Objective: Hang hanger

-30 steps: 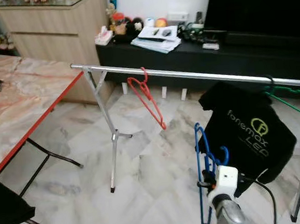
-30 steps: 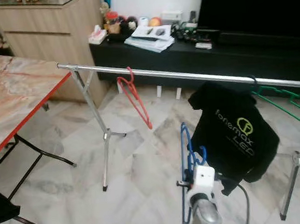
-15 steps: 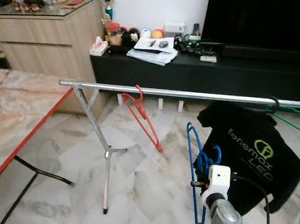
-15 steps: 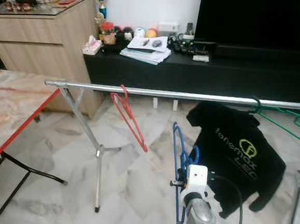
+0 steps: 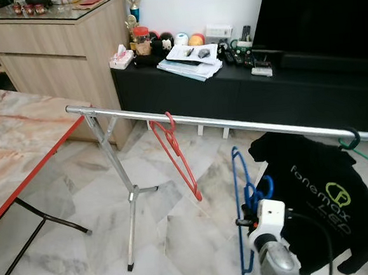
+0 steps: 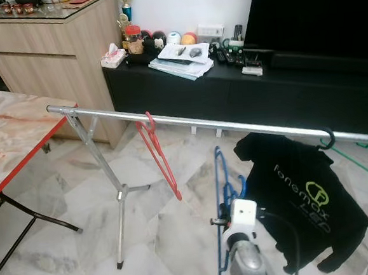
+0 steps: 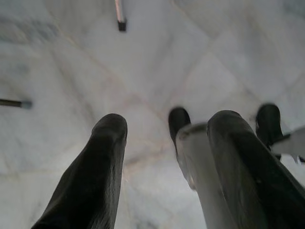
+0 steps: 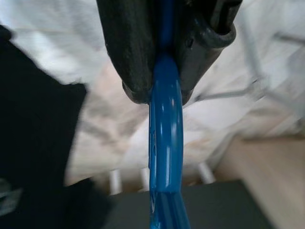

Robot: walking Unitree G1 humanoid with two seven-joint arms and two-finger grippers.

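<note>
- Blue plastic hanger [image 5: 243,196]: being held upright by the right gripper [image 8: 159,93], below and in front of the rail, just beside the black T-shirt.
- Right gripper: its 2 black fingers [image 8: 126,52] are pinching tight on the blue hanger's rod; the white wrist camera housing [image 5: 270,218] is sitting above the silver arm.
- Left gripper [image 7: 164,136]: pointing down at the marble floor [image 5: 178,227], its 2 fingers standing apart with nothing between them.
- Silver clothes rail [image 5: 234,122]: running across the scene on a folding metal leg [image 5: 128,199].
- Red hanger [image 5: 175,151]: hanging on the rail by its hook.
- Black T-shirt with a printed logo [image 5: 323,203]: hanging from the rail on a dark hook.
- Green hanger [image 6: 364,155]: hanging beside the T-shirt.
- Marble-pattern table with red edge [image 5: 20,157]: standing to the left.
- Black TV console [image 5: 231,83]: carrying papers and small items; wooden cabinet [image 5: 56,58] beside it.
</note>
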